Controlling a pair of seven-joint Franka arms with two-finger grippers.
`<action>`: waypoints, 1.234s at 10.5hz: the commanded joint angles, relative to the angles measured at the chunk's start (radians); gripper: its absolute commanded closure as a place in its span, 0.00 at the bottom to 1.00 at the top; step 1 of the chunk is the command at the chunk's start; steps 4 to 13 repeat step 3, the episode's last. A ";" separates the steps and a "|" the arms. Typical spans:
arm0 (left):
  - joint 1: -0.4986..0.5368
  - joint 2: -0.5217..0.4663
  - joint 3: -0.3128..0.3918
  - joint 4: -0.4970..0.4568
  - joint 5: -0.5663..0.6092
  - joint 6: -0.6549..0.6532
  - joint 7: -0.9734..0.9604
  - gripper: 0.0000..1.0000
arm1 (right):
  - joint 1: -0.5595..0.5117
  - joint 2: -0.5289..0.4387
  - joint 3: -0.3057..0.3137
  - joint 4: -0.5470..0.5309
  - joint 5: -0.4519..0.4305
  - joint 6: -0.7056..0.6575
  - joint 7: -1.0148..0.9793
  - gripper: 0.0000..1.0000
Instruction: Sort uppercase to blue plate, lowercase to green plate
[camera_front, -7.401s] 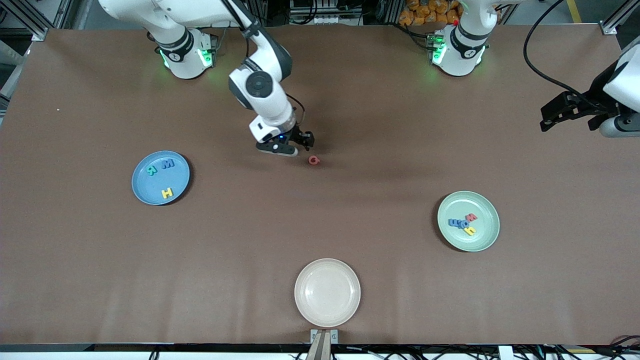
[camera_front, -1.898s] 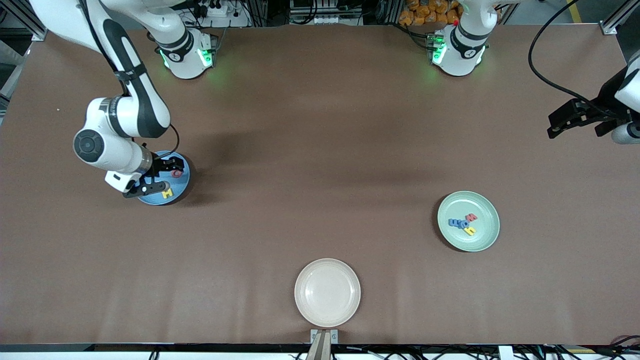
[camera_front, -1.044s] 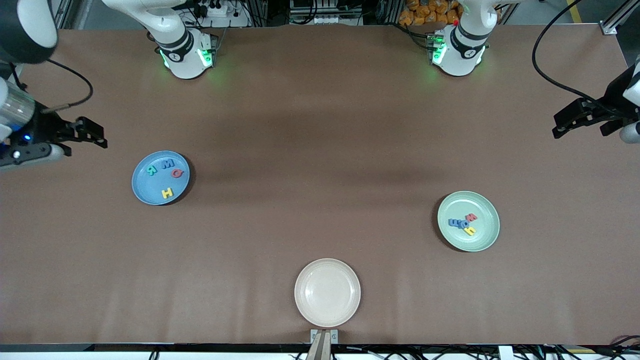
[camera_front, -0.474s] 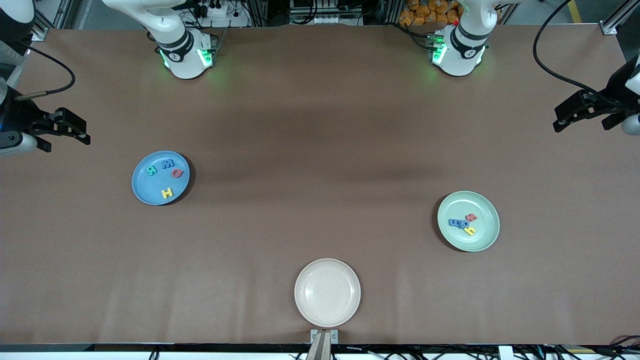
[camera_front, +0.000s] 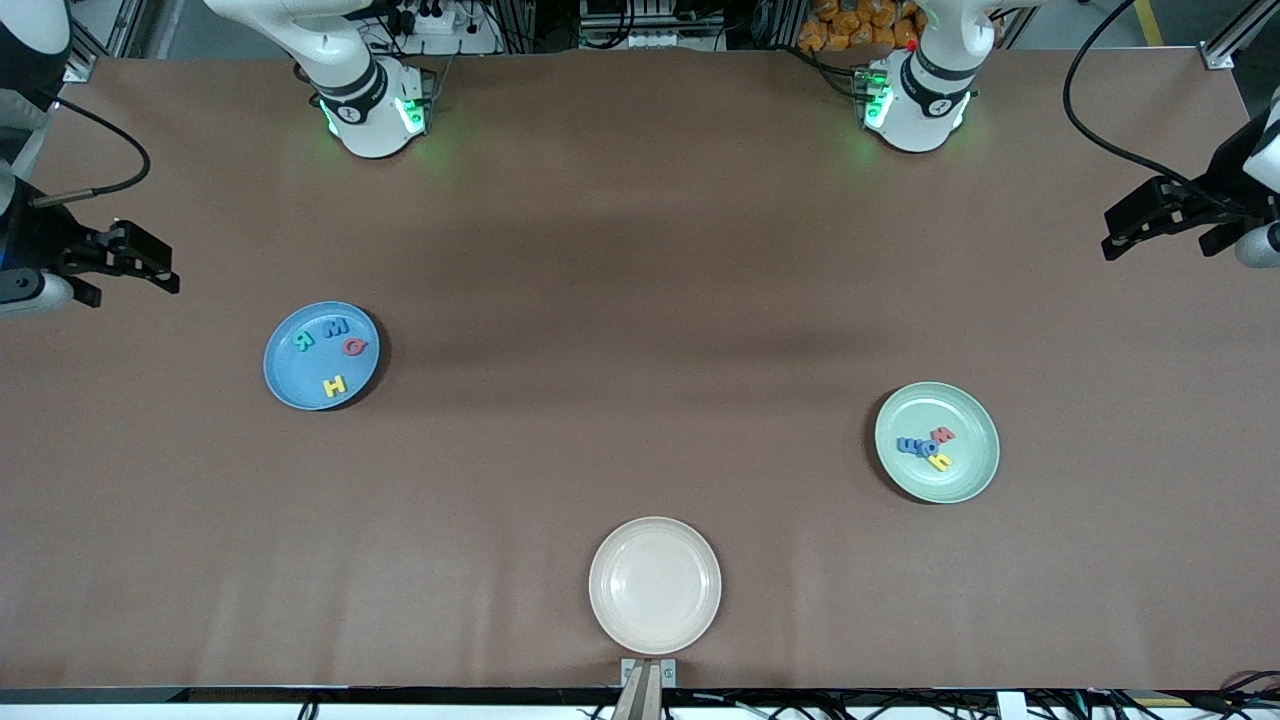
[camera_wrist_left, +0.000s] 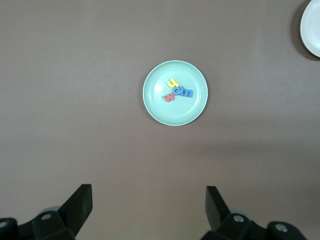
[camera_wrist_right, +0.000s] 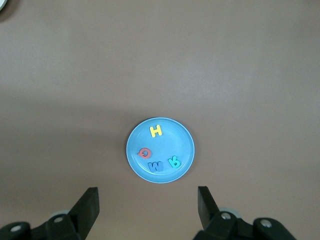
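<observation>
Red Q (camera_front: 353, 346) newly on blue plate (camera_front: 290, 385)

white arms (camera_front: 350, 80), black pincers, green base lights

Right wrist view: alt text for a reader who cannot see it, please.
A blue plate on a brown table holds four foam letters: yellow H, red Q, blue M and teal R. The right claw hangs open above, holding nothing.

Wide brown table (camera_front: 640, 250), metal framing and cables along its edge
</observation>
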 joint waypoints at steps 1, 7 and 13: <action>0.002 -0.004 -0.002 0.011 -0.019 -0.019 0.023 0.00 | -0.011 -0.010 0.011 0.017 -0.014 -0.020 0.033 0.12; 0.002 -0.004 0.000 0.012 -0.019 -0.019 0.023 0.00 | -0.003 -0.011 0.016 0.016 -0.014 -0.020 0.035 0.12; 0.002 -0.004 0.000 0.012 -0.019 -0.019 0.023 0.00 | -0.003 -0.011 0.016 0.016 -0.014 -0.020 0.035 0.12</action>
